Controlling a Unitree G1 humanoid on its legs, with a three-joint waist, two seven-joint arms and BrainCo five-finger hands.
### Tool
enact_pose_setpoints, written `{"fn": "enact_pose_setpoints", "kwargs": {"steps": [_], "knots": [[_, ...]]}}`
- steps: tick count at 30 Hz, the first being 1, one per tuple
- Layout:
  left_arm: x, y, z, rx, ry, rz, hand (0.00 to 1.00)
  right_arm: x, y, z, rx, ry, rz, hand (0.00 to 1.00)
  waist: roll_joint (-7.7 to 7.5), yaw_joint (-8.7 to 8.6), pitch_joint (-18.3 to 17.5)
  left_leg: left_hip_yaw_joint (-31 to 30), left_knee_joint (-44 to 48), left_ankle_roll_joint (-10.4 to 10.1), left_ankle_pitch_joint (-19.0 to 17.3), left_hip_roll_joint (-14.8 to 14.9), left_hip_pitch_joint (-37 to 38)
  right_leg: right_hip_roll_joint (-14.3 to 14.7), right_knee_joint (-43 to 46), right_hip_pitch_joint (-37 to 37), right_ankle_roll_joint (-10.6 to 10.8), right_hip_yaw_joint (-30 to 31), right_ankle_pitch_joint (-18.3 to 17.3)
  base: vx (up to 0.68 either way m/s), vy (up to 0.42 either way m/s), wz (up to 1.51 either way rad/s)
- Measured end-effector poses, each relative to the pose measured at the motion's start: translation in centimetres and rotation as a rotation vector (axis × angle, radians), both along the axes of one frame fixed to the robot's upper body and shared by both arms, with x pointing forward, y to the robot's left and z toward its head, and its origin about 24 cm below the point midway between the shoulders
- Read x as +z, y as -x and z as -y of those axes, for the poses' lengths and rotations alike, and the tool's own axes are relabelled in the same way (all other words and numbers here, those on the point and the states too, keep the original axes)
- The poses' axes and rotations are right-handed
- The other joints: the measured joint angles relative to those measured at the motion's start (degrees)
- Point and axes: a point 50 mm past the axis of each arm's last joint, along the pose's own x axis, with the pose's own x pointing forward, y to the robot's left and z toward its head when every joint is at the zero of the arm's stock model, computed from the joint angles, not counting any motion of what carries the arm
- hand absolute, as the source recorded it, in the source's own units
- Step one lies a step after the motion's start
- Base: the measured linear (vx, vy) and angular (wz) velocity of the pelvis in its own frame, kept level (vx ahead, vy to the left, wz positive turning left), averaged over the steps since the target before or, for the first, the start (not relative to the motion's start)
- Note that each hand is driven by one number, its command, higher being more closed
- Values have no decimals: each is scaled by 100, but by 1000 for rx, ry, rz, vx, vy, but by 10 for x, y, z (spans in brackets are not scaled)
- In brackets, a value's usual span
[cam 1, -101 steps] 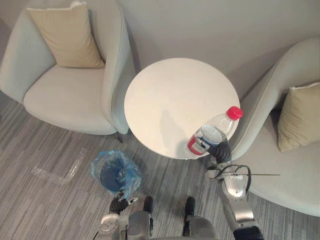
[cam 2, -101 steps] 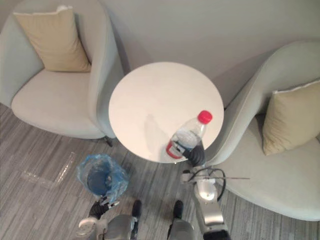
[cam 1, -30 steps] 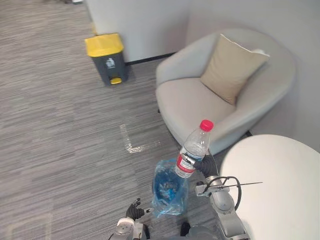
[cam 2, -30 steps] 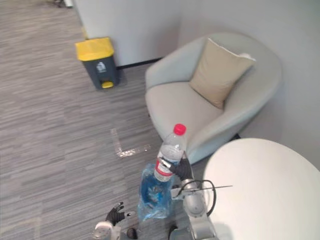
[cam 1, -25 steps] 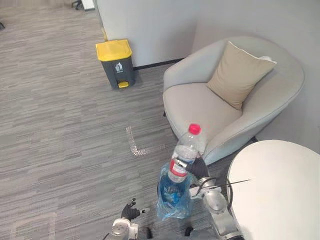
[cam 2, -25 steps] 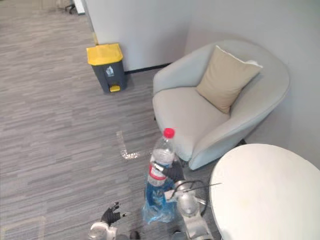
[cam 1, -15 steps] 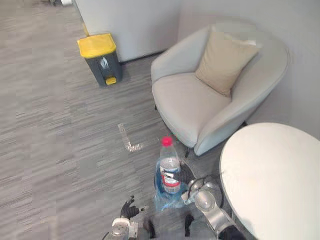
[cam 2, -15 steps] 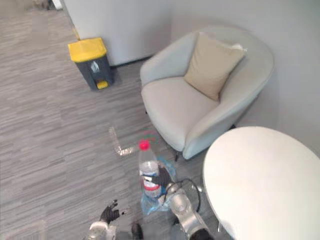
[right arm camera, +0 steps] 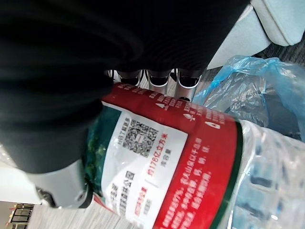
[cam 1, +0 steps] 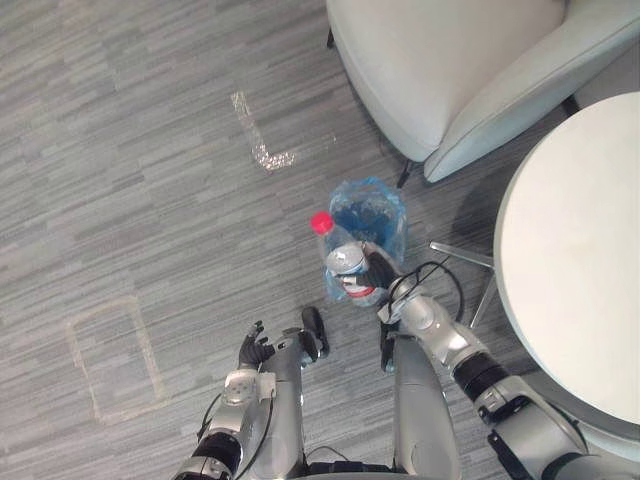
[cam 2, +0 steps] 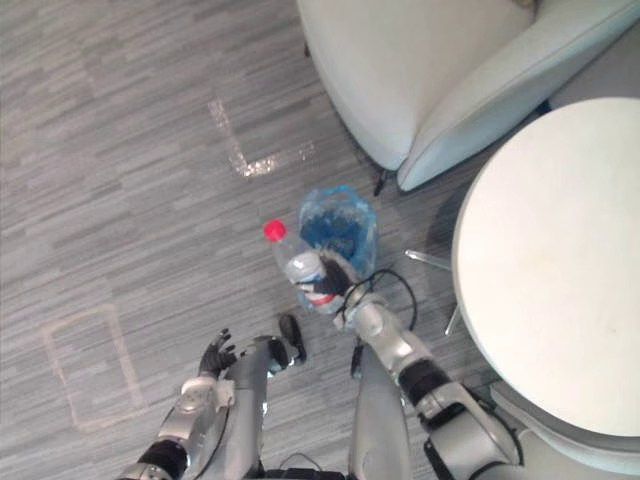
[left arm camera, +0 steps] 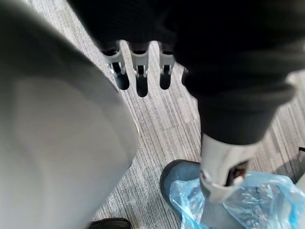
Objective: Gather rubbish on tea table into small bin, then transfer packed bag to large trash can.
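Grey striped carpet floor [cam 1: 140,150] below; camera has dipped. Clear plastic bottle with red cap [cam 1: 345,262], upright half second ago, now tipped at near rim of small bin with blue bag liner [cam 1: 368,212]. Right hand [cam 1: 380,272] curled round label end. Not yet binned. Left hand [cam 1: 252,350] empty, fingers loosely spread.

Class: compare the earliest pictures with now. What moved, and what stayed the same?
The right robot hand carried the water bottle from the edge of the tea table down to the blue-bagged small bin. Unchanged: its grip on the bottle; the left robot hand stays low and open.
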Motion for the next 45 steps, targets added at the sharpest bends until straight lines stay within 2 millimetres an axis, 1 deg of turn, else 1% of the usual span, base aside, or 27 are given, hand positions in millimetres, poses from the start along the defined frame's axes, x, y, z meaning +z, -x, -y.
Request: {"fn": "enact_pose_setpoints", "kwargs": {"steps": [1, 3, 4, 6, 8, 10, 11, 13, 14, 16, 17, 19, 21, 25, 29, 30, 33, 35, 36, 40, 41, 43, 45], "knots": [[2, -2, 1, 4, 7, 8, 0, 3, -1, 1, -4, 0, 10, 100, 0, 20, 0, 0, 19, 12, 8, -4, -71, -10, 41, -80, 0, 2, 0, -41, 8, 8], [13, -12, 10, 16, 51, 61, 0, 17, -8, 0, -19, -16, 57, 100, 4, 155, 5, -1, 62, 81, 61, -37, -385, -69, 211, -442, -17, -3, -15, -27, 2, 5], [14, -13, 11, 17, 58, 68, 0, 19, -9, 0, -22, -19, 62, 100, 3, 166, 5, -2, 64, 87, 72, -46, -428, -80, 236, -491, -18, -4, -21, -14, 4, 12], [25, -19, 21, 11, 91, 120, 0, 35, -14, 1, -35, -33, 106, 100, 32, 260, 61, -51, 74, 86, 117, -101, -642, -132, 357, -715, -44, -31, -64, 4, 0, 15], [31, -22, 26, 8, 109, 147, 0, 44, -15, 1, -42, -55, 138, 100, 39, 278, 79, -91, 80, 91, 140, -134, -739, -186, 433, -810, -68, -90, -106, 8, -4, 17], [39, -25, 31, 2, 127, 185, 0, 63, -18, 2, -60, -99, 200, 100, 37, 305, 83, -161, 81, 95, 189, -166, -907, -217, 517, -954, -87, -147, -152, 23, -23, 21], [41, -26, 32, 2, 130, 191, 0, 66, -19, 3, -67, -106, 209, 100, 36, 318, 84, -161, 79, 104, 197, -168, -915, -224, 526, -965, -92, -156, -159, 28, -26, 10], [49, -29, 36, -1, 150, 227, 0, 78, -22, 13, -113, -133, 251, 100, 34, 398, 85, -161, 49, 99, 202, -212, -923, -279, 607, -1016, -102, -163, -226, 23, -18, 9], [51, -29, 37, -2, 153, 235, 0, 80, -22, 14, -120, -139, 259, 100, 35, 410, 85, -164, 47, 97, 203, -219, -933, -285, 619, -1030, -101, -161, -236, 21, -20, 8], [58, -31, 37, -1, 159, 270, 0, 96, -23, 21, -139, -152, 313, 100, 34, 451, 85, -201, 33, 74, 220, -224, -1068, -287, 621, -1146, -108, -193, -241, 18, -24, 5], [58, -32, 37, 0, 160, 271, 0, 97, -23, 22, -147, -157, 317, 100, 34, 451, 85, -215, 33, 71, 224, -226, -1091, -288, 621, -1162, -112, -207, -244, 22, -22, 11], [58, -31, 35, -3, 164, 270, 0, 102, -25, 33, -186, -158, 330, 100, 34, 462, 85, -246, -8, 131, 307, -272, -1110, -337, 639, -1179, -129, -261, -279, 34, -20, 13], [58, -30, 34, -5, 171, 276, 0, 108, -26, 38, -195, -148, 346, 100, 34, 466, 85, -246, -10, 134, 312, -291, -1109, -362, 673, -1189, -137, -267, -308, 42, -19, 7], [59, -30, 30, -21, 176, 289, 0, 120, -27, 46, -234, -185, 386, 100, 34, 488, 85, -250, -11, 134, 312, -298, -1107, -374, 720, -1201, -164, -272, -350, 26, -29, 4], [60, -30, 29, -33, 177, 304, 0, 120, -29, 51, -260, -193, 380, 100, 34, 488, 85, -249, -17, 113, 302, -298, -1109, -378, 730, -1212, -168, -271, -353, -3, -8, 0], [61, -32, 29, -32, 181, 309, 0, 116, -32, 54, -282, -190, 360, 100, 34, 488, 85, -245, -27, 69, 276, -298, -1109, -382, 729, -1215, -168, -271, -353, 0, 0, 0], [65, -41, 27, -12, 180, 319, 0, 108, -35, 58, -321, -189, 319, 100, 26, 487, 81, -212, -36, 58, 276, -298, -1207, -394, 759, -1342, -169, -247, -351, -20, -20, -2], [68, -45, 27, -1, 180, 332, 0, 106, -37, 59, -338, -182, 304, 100, 26, 482, 81, -196, -12, 79, 292, -292, -1281, -397, 809, -1441, -169, -230, -351, -23, -33, -4], [70, -46, 27, 4, 184, 339, 0, 104, -39, 60, -360, -172, 288, 100, 26, 478, 81, -188, 38, 124, 318, -267, -1330, -389, 834, -1485, -170, -227, -351, -16, -41, -5], [70, -47, 32, 8, 204, 339, 0, 102, -46, 65, -434, -244, 236, 100, 26, 463, 81, -148, 134, 117, 310, -206, -1340, -370, 871, -1480, -172, -219, -353, -6, -18, -3], [71, -48, 34, 11, 222, 342, 0, 104, -47, 65, -442, -255, 235, 0, 26, 457, 81, -148, 149, 103, 299, -196, -1352, -367, 881, -1481, -174, -226, -354, -36, -17, -1], [72, -49, 38, 12, 237, 346, 0, 103, -50, 64, -451, -267, 222, 0, 26, 458, 81, -146, 151, 53, 266, -193, -1355, -370, 894, -1483, -175, -228, -354, -57, -17, 3], [72, -49, 37, 17, 241, 348, 0, 101, -50, 60, -448, -277, 211, 0, 26, 458, 81, -144, 152, 58, 259, -186, -1365, -371, 908, -1497, -182, -234, -353, -56, -22, 2]]}}
